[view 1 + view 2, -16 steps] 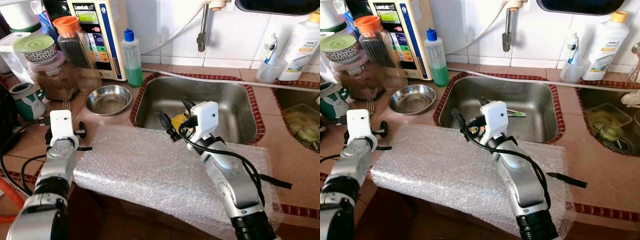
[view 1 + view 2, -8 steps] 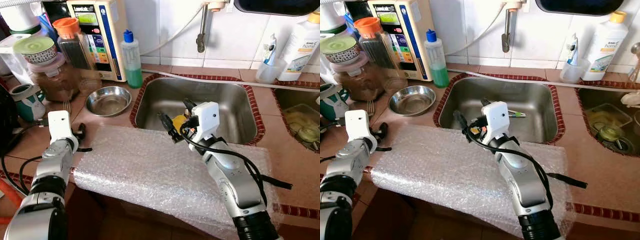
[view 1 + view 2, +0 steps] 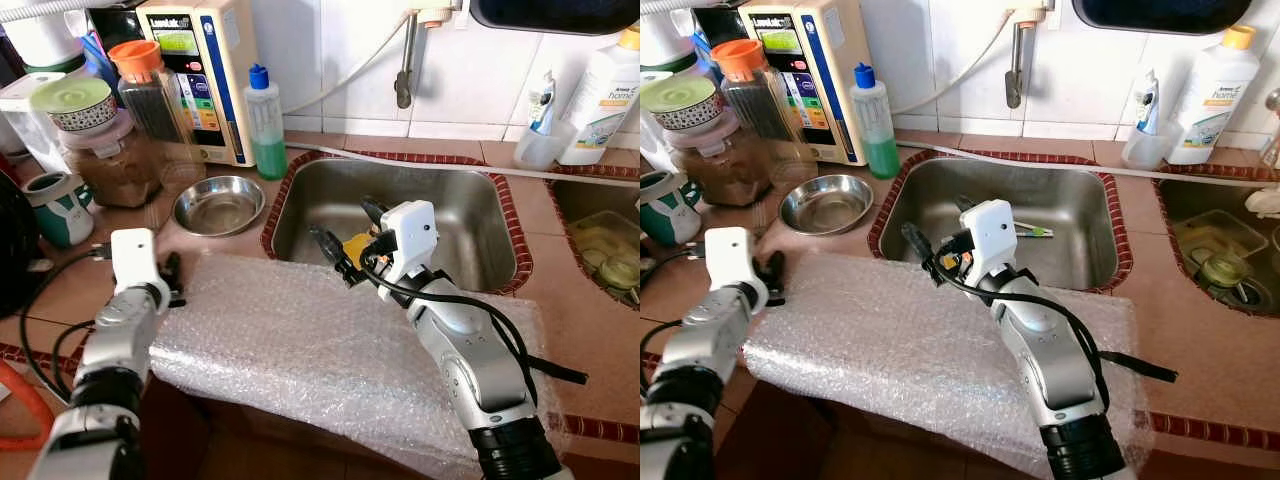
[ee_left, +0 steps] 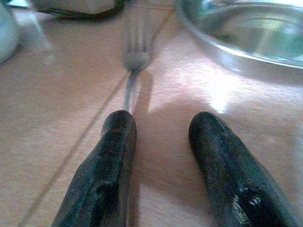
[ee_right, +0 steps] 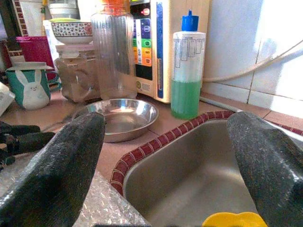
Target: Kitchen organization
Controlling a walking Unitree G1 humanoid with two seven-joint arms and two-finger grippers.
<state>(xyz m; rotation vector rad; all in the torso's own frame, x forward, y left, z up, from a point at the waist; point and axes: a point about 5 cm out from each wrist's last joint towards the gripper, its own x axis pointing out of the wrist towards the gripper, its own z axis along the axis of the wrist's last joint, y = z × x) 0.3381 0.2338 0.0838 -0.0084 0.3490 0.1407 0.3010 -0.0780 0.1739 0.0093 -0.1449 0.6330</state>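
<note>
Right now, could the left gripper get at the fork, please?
Probably yes. The left gripper is open and low over the counter, with the fork lying just ahead of its fingertips and nothing between them.

A terracotta-tiled kitchen counter (image 3: pixel 575 300) is carrying a wide sheet of clear bubble wrap (image 3: pixel 300 345) along its front edge. Behind the wrap, a round shallow steel bowl (image 3: pixel 218 203), a metal fork (image 4: pixel 134 59) and a green rabbit-print mug (image 3: pixel 55 205) are sitting on the tiles.

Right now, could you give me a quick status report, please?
Left pincer open, low before fork. Right pincer open over sink edge. Steel bowl beside fork.
</note>
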